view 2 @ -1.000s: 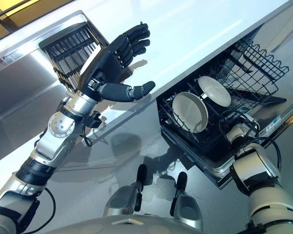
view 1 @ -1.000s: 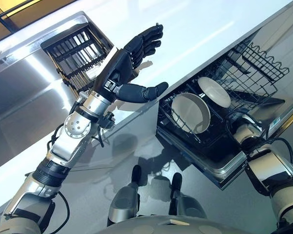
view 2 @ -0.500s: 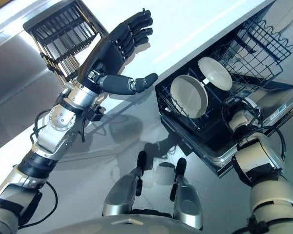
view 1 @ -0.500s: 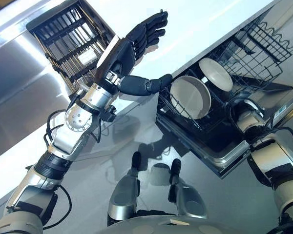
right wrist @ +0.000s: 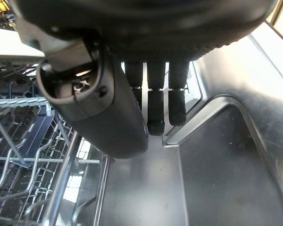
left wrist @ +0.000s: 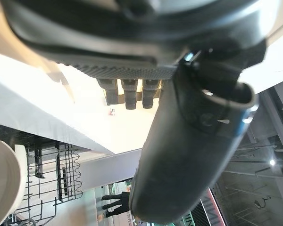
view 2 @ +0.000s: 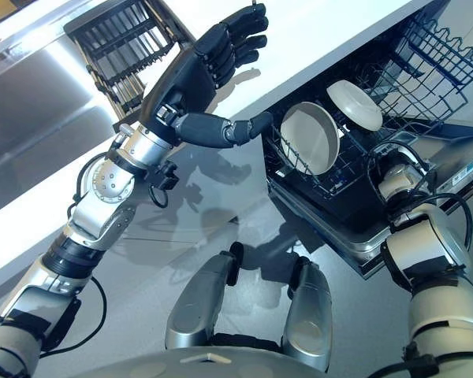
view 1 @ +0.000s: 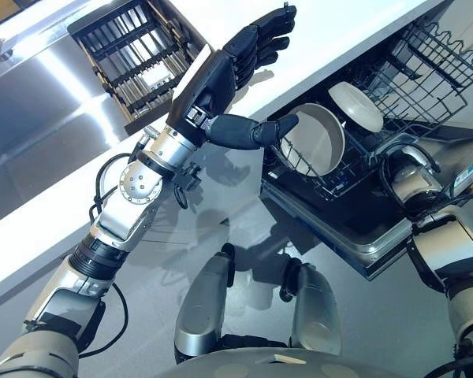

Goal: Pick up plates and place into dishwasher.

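Here the left hand (view 1: 221,83) is raised over the white counter (view 1: 331,31), its fingers straight and spread, thumb jutting toward the dishwasher rack (view 1: 394,102), holding nothing. The right hand (right wrist: 146,61) hangs low above the open dishwasher door (right wrist: 217,179), fingers relaxed and empty. Behind the left wrist sits a dark drying rack (view 1: 134,55). Just past the left thumb tip, two pale round plates stand on edge in the rack: a larger plate (view 1: 315,140) and, beyond it, a smaller plate (view 1: 356,106).

Cream plates (view 1: 314,140), black wire rack (view 1: 410,79), white counter (view 1: 339,24)
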Robot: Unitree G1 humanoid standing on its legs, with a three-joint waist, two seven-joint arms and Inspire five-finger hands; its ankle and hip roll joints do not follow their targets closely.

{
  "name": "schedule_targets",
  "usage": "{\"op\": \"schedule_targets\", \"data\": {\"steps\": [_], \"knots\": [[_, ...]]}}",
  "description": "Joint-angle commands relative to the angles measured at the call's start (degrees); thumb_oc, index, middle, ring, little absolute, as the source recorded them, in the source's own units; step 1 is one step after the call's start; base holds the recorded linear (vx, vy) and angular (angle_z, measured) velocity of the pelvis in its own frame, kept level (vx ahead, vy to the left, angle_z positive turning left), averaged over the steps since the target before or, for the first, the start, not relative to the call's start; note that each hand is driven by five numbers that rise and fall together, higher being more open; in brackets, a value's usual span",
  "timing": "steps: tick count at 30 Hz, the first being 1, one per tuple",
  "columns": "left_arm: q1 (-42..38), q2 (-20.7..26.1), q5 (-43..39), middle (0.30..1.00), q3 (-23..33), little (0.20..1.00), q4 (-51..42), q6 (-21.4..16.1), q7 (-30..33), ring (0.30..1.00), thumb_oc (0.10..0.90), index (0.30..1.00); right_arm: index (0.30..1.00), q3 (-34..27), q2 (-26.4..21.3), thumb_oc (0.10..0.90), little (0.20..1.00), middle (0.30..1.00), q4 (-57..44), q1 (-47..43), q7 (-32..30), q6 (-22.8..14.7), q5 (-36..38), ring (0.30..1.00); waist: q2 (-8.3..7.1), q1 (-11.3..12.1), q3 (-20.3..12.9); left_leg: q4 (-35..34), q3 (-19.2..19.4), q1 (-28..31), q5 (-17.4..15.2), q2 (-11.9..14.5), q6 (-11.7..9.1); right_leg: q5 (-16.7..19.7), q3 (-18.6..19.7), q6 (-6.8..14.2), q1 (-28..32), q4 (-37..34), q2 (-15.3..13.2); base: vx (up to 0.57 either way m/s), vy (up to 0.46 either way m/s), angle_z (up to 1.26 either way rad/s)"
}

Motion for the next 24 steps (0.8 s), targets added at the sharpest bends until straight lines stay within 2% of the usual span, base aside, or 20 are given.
{"op": "schedule_targets", "data": {"steps": [1, 10, 20, 24], "knots": [[-2.76, -2.23, -0.98, 0.900, 2.24, 0.900, -2.36, -5.05, 0.97, 0.900, 0.800, 0.900, 0.300, 1.71, 2.61, 0.100, 0.200, 0.300, -0.47, -10.04, -0.80, -4.53, 0.60, 0.300, -0.57, 3.18, -2.94, 9.07, 1.98, -2.77, -7.53, -3.42, 5.88, -2.38, -1.96, -4.91, 1.79, 6.68, 3.33, 0.02, -0.027, 0.06], [-1.59, -0.76, -1.88, 0.900, 3.00, 0.900, -0.99, -5.39, 0.37, 0.900, 0.800, 0.900, 0.300, 2.14, 0.47, 0.100, 0.200, 0.300, -0.23, -15.08, -0.29, -5.56, 3.85, 0.300, -0.92, 4.35, -3.43, 12.28, 0.42, -3.22, -8.95, -4.01, 6.41, -3.83, -0.83, -4.94, 1.79, 9.49, 3.42, 0.06, -0.027, 0.06], [-1.66, 0.69, -3.31, 0.900, 2.58, 0.900, -0.13, -5.01, 1.48, 0.900, 0.800, 0.900, 0.300, 5.83, -0.55, 0.100, 0.200, 0.300, -0.97, -20.72, 0.75, -5.65, 5.35, 0.300, -1.31, 5.69, -3.40, 10.17, -1.16, -1.64, -7.98, -4.57, 6.23, -3.88, -0.70, -4.64, 3.68, 8.90, 3.15, 0.08, -0.026, 0.04], [-1.57, 1.46, -4.19, 0.900, 2.37, 0.900, 0.28, -5.27, 1.16, 0.900, 0.800, 0.900, 0.300, 6.10, -1.21, 0.100, 0.200, 0.300, -2.17, -22.36, -0.02, -7.26, 6.78, 0.300, -1.47, 5.89, -3.37, 8.44, -1.71, -1.13, -6.86, -4.77, 6.07, -3.15, -1.08, -4.48, 4.15, 7.97, 2.99, 0.06, -0.004, 0.10]]}}
